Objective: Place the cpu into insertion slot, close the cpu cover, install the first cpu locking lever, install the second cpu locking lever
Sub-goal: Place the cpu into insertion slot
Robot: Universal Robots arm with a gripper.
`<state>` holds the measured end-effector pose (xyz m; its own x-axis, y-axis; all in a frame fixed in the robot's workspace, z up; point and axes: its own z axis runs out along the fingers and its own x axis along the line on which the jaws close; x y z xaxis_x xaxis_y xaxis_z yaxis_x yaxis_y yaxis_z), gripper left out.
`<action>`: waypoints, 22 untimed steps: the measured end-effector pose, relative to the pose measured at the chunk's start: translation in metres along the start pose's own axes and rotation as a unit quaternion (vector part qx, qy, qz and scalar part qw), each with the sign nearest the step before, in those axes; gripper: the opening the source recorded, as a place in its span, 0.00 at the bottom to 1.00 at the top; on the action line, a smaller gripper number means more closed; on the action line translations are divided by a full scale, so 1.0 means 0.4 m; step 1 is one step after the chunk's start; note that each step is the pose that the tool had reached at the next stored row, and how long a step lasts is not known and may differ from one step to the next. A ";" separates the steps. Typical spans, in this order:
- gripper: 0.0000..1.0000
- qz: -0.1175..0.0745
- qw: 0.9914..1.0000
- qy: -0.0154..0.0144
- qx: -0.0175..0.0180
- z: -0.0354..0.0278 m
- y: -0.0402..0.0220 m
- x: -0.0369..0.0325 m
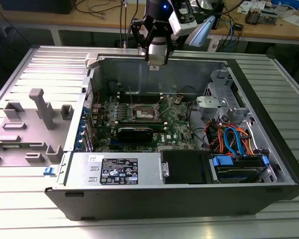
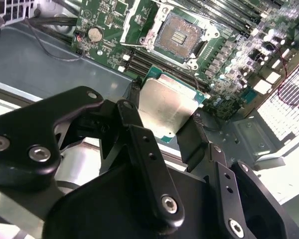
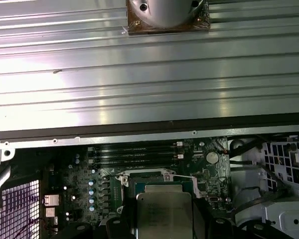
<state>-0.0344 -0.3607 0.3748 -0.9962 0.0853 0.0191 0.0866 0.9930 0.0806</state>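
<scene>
the black metal pincer point(image 2: 164, 108) was clamped on the small flat square cpu point(image 2: 172, 102) with a dull silver-grey metal top. in the second wrist view its black fingers point(image 2: 189, 142) pressed against two opposite edges of the chip, and the chip's green underside edge showed at one side. the cpu was held in the air, clear of the board, and lay roughly level.

the small square insertion slot point(image 2: 179, 36), with a black rim and a tan-gold centre, sat on the green motherboard point(image 2: 107, 17) beyond the chip. its centre was bare and uncovered. in the first wrist view the cpu point(image 3: 164, 214) overlapped the near edge of the slot point(image 3: 154, 180), and long narrow black memory slots point(image 3: 134, 149) ran just past it. a round silver coin battery point(image 2: 93, 34) sat on the board near the slot.

in the exterior view the arm's black and white head point(image 1: 157, 40) hung over the rear wall of the open grey metal computer case point(image 1: 189, 69), well above the slot point(image 1: 144, 114). a long black rectangular card point(image 1: 134, 132) stood just beside the slot, and orange and blue cables point(image 1: 229, 137) lay toward the exterior view's right. the case rested on a ribbed silver metal desk point(image 1: 55, 59), with grey plastic fixtures point(image 1: 42, 107) on the exterior view's left.
</scene>
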 end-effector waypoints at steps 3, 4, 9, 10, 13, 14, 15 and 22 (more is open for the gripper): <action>0.54 0.020 1.000 -0.002 0.000 0.002 -0.001 0.000; 0.54 0.021 1.000 -0.002 0.000 0.002 -0.003 0.000; 0.54 0.022 1.000 -0.002 0.000 0.002 -0.006 0.000; 0.54 0.022 1.000 -0.002 0.000 0.002 -0.006 -0.001; 0.54 0.022 1.000 -0.002 0.000 0.002 -0.006 0.000; 0.54 0.022 1.000 -0.002 0.000 0.002 -0.006 0.000; 0.54 0.022 1.000 -0.002 0.000 0.002 -0.006 0.000; 0.54 0.031 1.000 -0.003 0.000 0.006 -0.008 -0.001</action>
<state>-0.0344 -0.3636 0.3723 -0.9889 0.1471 0.0189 0.1481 0.9858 0.0791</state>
